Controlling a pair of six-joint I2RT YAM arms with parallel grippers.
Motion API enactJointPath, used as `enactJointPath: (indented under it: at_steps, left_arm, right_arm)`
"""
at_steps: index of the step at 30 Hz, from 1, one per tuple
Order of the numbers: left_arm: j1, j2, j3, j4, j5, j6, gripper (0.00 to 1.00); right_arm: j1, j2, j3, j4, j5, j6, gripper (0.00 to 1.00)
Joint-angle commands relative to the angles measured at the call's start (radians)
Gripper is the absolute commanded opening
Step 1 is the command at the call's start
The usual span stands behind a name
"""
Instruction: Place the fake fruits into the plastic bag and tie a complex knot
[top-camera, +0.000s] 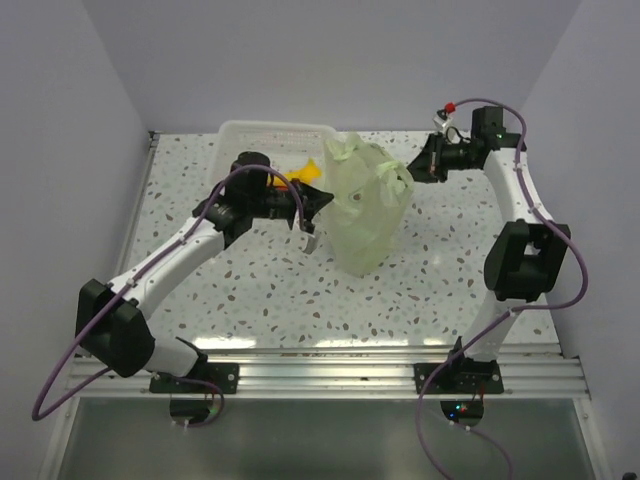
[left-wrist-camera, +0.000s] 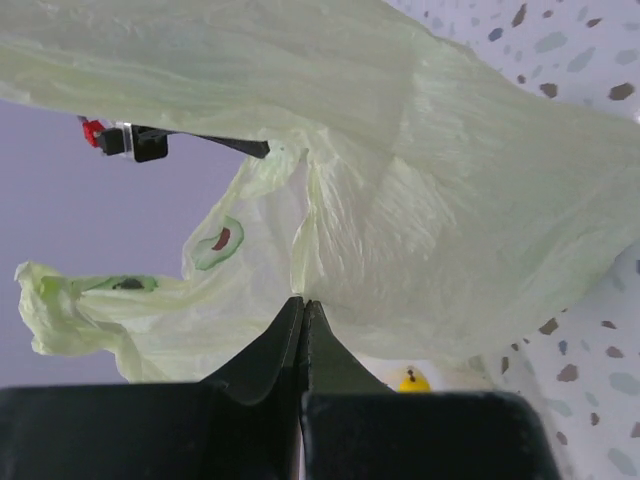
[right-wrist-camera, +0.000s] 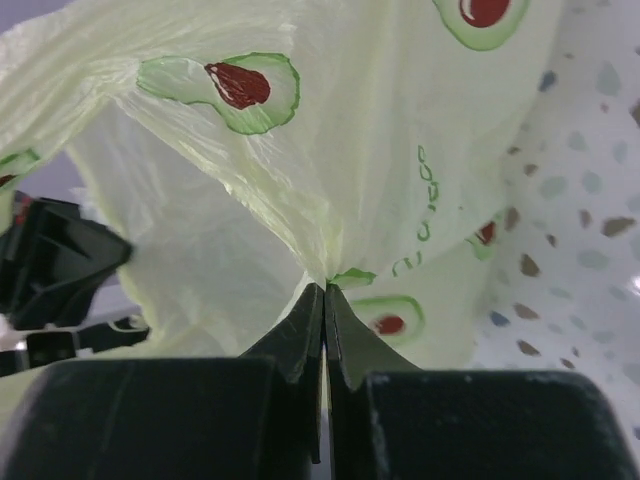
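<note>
- The bag (top-camera: 365, 215) carries no brand that can be read. The right wrist view shows a short run of small green writing (right-wrist-camera: 428, 195) on the film, too small and crinkled to make out.
- Avocado prints (right-wrist-camera: 235, 88), green halves with a dark red stone, are scattered over the pale green film.
- The bag stands upright near the middle of the speckled surface (top-camera: 250, 290), its top crumpled into two leaf-like ends.
- The left fingers (top-camera: 322, 200) sit at the bag's 9 o'clock in the top view, touching its side. In the left wrist view the left fingers (left-wrist-camera: 303, 312) are pressed together, and the film's creases run down into the tips, so they hold a fold of the bag.
- The right fingers (top-camera: 414, 168) are at the bag's 2 o'clock, at its upper end. In the right wrist view the right fingers (right-wrist-camera: 324, 300) are closed tight with the film gathered to a point between them.
- A clear basket (top-camera: 240, 135) lies at the bag's 10 o'clock, just beside it, with yellow and orange fruits (top-camera: 310, 172) in its near corner.
- A small yellow fruit (left-wrist-camera: 413, 381) shows under the bag's edge, at 4 o'clock from the left fingertips.
</note>
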Motion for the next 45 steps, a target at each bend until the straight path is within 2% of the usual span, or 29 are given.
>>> enactJointPath:
  at_steps: [1,2,5,7,8,9,10,11,12,14,15,16,17,19,21,22,24,25,26,28,31,35,36,42,45]
  left_arm:
    - [0.003,0.017,0.018,-0.213,0.081,0.158,0.0]
    - [0.0,0.029,0.005,-0.186,0.086,0.155,0.0]
    - [-0.014,0.068,-0.012,-0.128,0.074,0.125,0.0]
    - [-0.017,0.086,-0.014,-0.098,0.06,0.053,0.0]
    - [-0.017,0.085,-0.014,-0.053,0.049,0.013,0.03]
    - [-0.017,0.08,-0.012,-0.02,0.043,-0.115,0.26]
    - [-0.015,0.063,-0.002,0.056,0.04,-0.207,0.39]
    - [-0.012,0.054,0.008,0.08,0.029,-0.305,0.46]
    - [-0.003,0.043,0.018,0.092,0.028,-0.481,0.53]
    - [0.014,-0.006,0.017,0.15,0.0,-0.658,0.6]
    - [0.037,-0.027,0.005,0.2,-0.029,-0.846,0.68]
    - [0.054,-0.065,-0.014,0.245,-0.061,-0.939,0.72]
    - [0.075,-0.078,-0.046,0.318,-0.128,-1.096,0.75]
    - [0.147,-0.06,-0.049,0.35,-0.182,-1.209,0.82]
    - [0.199,0.003,0.012,0.313,-0.247,-1.28,0.83]
    - [0.212,0.093,0.044,0.287,-0.259,-1.294,0.82]
    - [0.232,0.199,0.182,0.188,-0.295,-1.325,0.86]
    - [0.232,0.306,0.292,0.14,-0.295,-1.326,0.88]
    - [0.232,0.362,0.349,0.044,-0.323,-1.32,0.88]
    - [0.232,0.5,0.496,-0.045,-0.333,-1.342,0.87]
    - [0.23,0.644,0.634,-0.089,-0.354,-1.377,0.91]
    - [0.23,0.758,0.725,-0.094,-0.373,-1.464,0.95]
    - [0.23,0.769,0.729,-0.081,-0.37,-1.469,1.0]
    - [0.224,0.838,0.729,-0.051,-0.325,-1.581,1.0]
    - [0.221,0.832,0.672,-0.026,-0.316,-1.636,1.0]
  right_arm:
    - [-0.003,-0.002,-0.041,-0.308,0.223,-0.385,0.0]
    - [-0.001,-0.03,-0.07,-0.277,0.304,-0.39,0.0]
    - [0.003,-0.054,-0.135,-0.208,0.402,-0.402,0.0]
    - [0.002,-0.057,-0.144,-0.185,0.422,-0.408,0.0]
    - [0.002,-0.059,-0.142,-0.18,0.424,-0.413,0.0]
    - [0.002,-0.059,-0.136,-0.176,0.415,-0.414,0.0]
    - [0.002,-0.057,-0.13,-0.177,0.41,-0.414,0.0]
    - [0.002,-0.056,-0.126,-0.176,0.406,-0.411,0.0]
    - [0.002,-0.051,-0.118,-0.177,0.395,-0.411,0.0]
    - [0.002,-0.05,-0.107,-0.174,0.386,-0.408,0.0]
    - [0.003,-0.048,-0.101,-0.168,0.384,-0.407,0.0]
    - [0.002,-0.047,-0.099,-0.168,0.38,-0.405,0.0]
    - [0.002,-0.047,-0.096,-0.168,0.377,-0.405,0.0]
    - [0.002,-0.042,-0.083,-0.166,0.372,-0.405,0.0]
    - [0.002,-0.041,-0.069,-0.16,0.369,-0.404,0.0]
    - [0.003,-0.037,-0.061,-0.159,0.367,-0.401,0.0]
    - [0.002,-0.031,-0.031,-0.165,0.358,-0.394,0.0]
    - [0.002,-0.03,-0.021,-0.166,0.357,-0.391,0.0]
    - [0.003,-0.03,-0.012,-0.168,0.355,-0.385,0.0]
    - [0.003,-0.028,0.006,-0.171,0.361,-0.384,0.0]
    - [0.003,-0.028,0.023,-0.185,0.366,-0.384,0.0]
    - [0.003,-0.03,0.028,-0.189,0.36,-0.379,0.0]
    - [0.003,-0.033,0.025,-0.192,0.363,-0.381,0.0]
    - [0.003,-0.036,0.023,-0.202,0.369,-0.387,0.0]
    - [0.003,-0.036,0.022,-0.205,0.373,-0.394,0.0]
